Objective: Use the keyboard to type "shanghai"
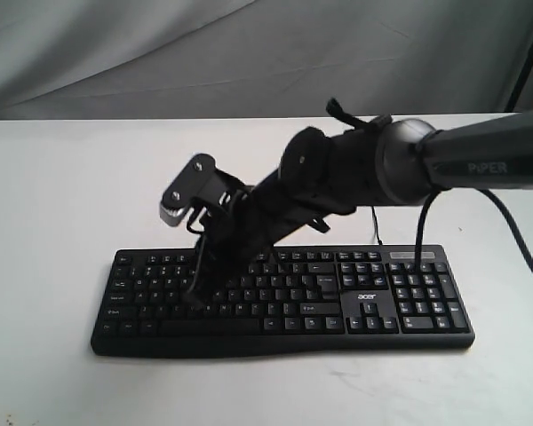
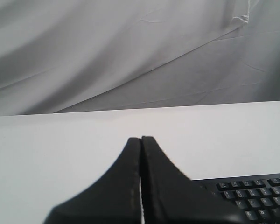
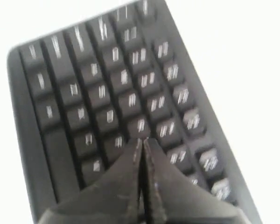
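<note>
So the keyboard (image 1: 284, 297) sits flat on the white worktop (image 1: 53, 222), long edge facing the camera, number pad off to the right side, cable running away at the back. Makes sense for typing: all the letter keys are exposed and within reach from above.

The right arm reaches across from the right and angles down steeply over the left half of the letter block. Its right gripper (image 3: 141, 144) is clenched tight, fingers pressed together into one narrow point, holding nothing. My guess is that's deliberate, so it can poke a single key without hitting the neighbours. The tip is down at key level around the home row, but the wrist view is too blurry to read which key, or whether it's actually pressing.

The left gripper (image 2: 140, 140) is also pinched closed and empty, hanging above bare worktop beside the keyboard's corner.
</note>
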You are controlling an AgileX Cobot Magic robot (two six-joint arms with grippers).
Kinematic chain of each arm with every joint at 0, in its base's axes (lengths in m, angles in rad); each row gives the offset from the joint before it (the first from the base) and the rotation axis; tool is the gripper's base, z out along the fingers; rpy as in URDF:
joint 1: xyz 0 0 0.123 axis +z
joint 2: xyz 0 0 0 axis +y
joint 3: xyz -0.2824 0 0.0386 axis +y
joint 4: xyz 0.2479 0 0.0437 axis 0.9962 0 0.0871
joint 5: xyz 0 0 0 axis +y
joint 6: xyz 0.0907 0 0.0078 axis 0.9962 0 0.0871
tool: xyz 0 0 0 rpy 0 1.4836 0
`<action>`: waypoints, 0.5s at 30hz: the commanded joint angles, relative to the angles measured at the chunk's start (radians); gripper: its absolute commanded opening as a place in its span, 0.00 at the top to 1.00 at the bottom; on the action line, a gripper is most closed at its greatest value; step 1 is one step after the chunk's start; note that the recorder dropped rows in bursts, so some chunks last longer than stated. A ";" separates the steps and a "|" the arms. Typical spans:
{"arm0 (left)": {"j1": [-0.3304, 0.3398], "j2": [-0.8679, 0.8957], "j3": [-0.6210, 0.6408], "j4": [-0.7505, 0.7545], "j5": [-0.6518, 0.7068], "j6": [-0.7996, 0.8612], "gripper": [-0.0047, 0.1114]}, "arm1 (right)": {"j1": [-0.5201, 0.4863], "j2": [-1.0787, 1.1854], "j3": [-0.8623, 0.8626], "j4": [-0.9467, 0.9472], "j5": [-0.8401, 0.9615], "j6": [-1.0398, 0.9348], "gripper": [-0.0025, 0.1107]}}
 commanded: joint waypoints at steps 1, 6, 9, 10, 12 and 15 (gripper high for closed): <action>-0.006 -0.002 0.002 -0.002 -0.005 -0.003 0.96 | 0.034 0.024 -0.130 -0.019 0.051 0.012 0.98; -0.006 -0.002 0.002 -0.002 -0.005 -0.003 0.96 | 0.077 0.143 -0.280 -0.095 0.128 0.114 0.98; -0.006 -0.002 0.002 -0.002 -0.005 -0.003 0.96 | 0.089 0.193 -0.342 -0.118 0.162 0.143 0.98; -0.006 -0.002 0.002 -0.002 -0.005 -0.003 0.96 | 0.096 0.203 -0.354 -0.118 0.162 0.143 0.98; -0.006 -0.002 0.002 -0.002 -0.005 -0.003 0.96 | 0.101 0.214 -0.364 -0.120 0.165 0.143 0.98; -0.006 -0.002 0.002 -0.002 -0.005 -0.003 0.96 | 0.103 0.218 -0.366 -0.122 0.165 0.143 0.98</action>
